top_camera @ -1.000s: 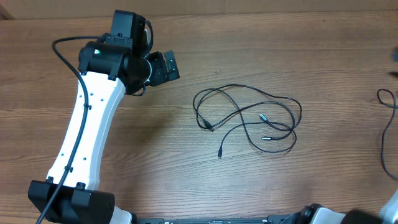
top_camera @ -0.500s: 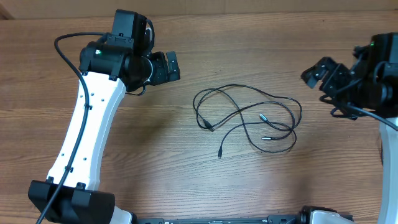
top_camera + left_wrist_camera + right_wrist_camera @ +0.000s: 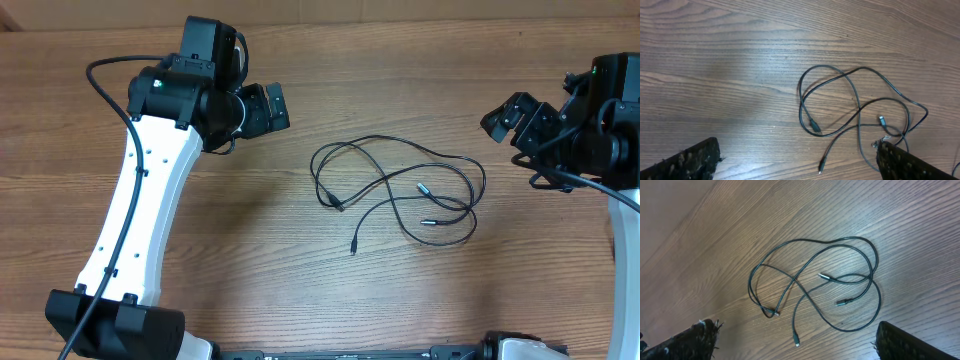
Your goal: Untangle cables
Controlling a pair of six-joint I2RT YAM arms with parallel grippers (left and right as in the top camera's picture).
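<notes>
Black cables point(image 3: 400, 190), loosely looped, crossing

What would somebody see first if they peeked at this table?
Probably the cables: thin black cords lying in a loopy tangle in the middle of the wooden table, with little plugs at their ends. Next come the two robot arms on either side. The left gripper and right gripper are both open, pointing in toward the tangle and touching nothing.

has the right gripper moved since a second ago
Yes. The right gripper came in from the right edge of the overhead view, leftward toward the cables, which have not shifted.
</notes>
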